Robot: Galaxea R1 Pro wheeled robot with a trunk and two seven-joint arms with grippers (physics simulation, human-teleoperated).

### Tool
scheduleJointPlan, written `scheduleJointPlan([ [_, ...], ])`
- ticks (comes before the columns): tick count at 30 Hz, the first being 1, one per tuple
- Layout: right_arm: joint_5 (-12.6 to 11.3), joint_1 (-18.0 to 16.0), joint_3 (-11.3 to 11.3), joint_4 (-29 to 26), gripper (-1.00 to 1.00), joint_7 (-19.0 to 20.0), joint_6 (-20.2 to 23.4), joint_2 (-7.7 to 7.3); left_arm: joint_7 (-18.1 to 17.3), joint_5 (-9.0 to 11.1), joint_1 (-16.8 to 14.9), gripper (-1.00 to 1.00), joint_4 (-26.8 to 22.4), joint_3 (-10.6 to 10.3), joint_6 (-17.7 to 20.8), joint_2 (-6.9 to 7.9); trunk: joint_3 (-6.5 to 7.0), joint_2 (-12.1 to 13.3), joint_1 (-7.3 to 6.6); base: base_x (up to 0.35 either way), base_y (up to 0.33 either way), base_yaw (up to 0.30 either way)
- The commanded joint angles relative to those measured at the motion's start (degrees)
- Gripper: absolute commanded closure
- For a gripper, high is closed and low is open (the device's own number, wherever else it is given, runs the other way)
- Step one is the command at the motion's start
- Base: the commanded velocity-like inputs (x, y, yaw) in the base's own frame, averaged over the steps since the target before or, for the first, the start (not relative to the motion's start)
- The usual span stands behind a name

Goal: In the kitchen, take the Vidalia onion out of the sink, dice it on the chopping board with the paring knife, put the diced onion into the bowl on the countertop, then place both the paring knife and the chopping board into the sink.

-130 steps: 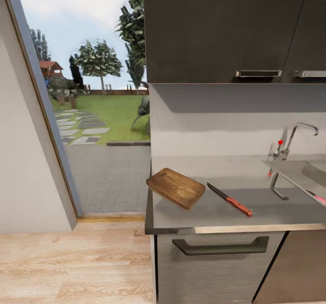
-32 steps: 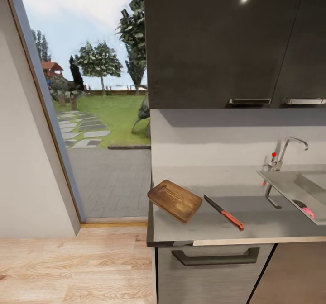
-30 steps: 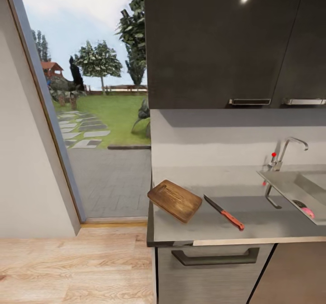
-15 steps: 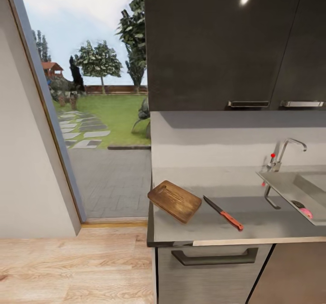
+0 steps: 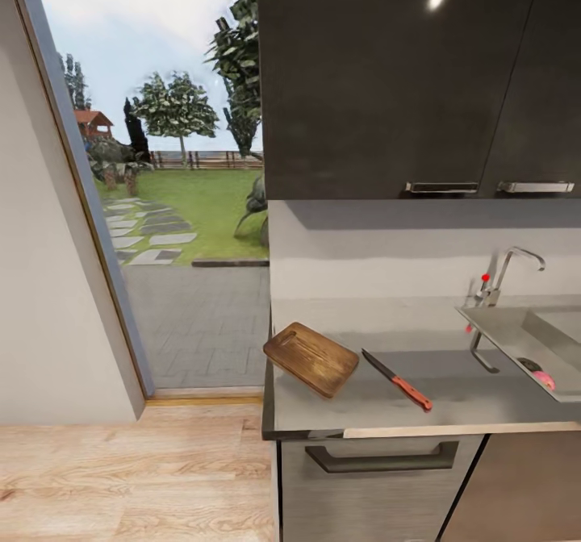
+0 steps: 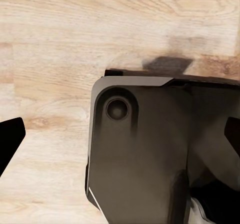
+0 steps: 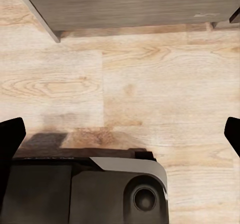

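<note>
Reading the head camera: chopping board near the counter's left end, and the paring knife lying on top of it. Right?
Not quite. In the head view the paring knife lies on the countertop beside the chopping board, on the side toward the sink, apart from it.

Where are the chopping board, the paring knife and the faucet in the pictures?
chopping board point(image 5: 311, 358), head view, middle of its wooden top.
paring knife point(image 5: 412, 393), head view, on the red-orange handle.
faucet point(image 5: 509, 263), head view, on the chrome gooseneck.
</note>
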Motion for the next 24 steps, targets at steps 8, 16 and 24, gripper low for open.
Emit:
scheduleJointPlan([
  [8, -0.01, -0.01, 0.00, 0.04, -1.00, -0.02, -0.17, 0.01, -0.01, 0.46, 0.01, -1.00, 0.00, 0.03, -0.12, -0.01, -0.01, -0.03, 0.02, 0.000, 0.000, 0.000],
  [16, -0.01, -0.01, 0.00, 0.04, -1.00, -0.02, -0.17, 0.01, -0.01, 0.46, 0.01, -1.00, 0.00, 0.03, -0.12, -0.01, -0.01, -0.03, 0.02, 0.000, 0.000, 0.000],
  [24, -0.01, -0.01, 0.00, 0.04, -1.00, -0.02, -0.17, 0.01, -0.03, 0.39, 0.01, -1.00, 0.00, -0.05, -0.20, -0.01, -0.01, -0.03, 0.02, 0.000, 0.000, 0.000],
])
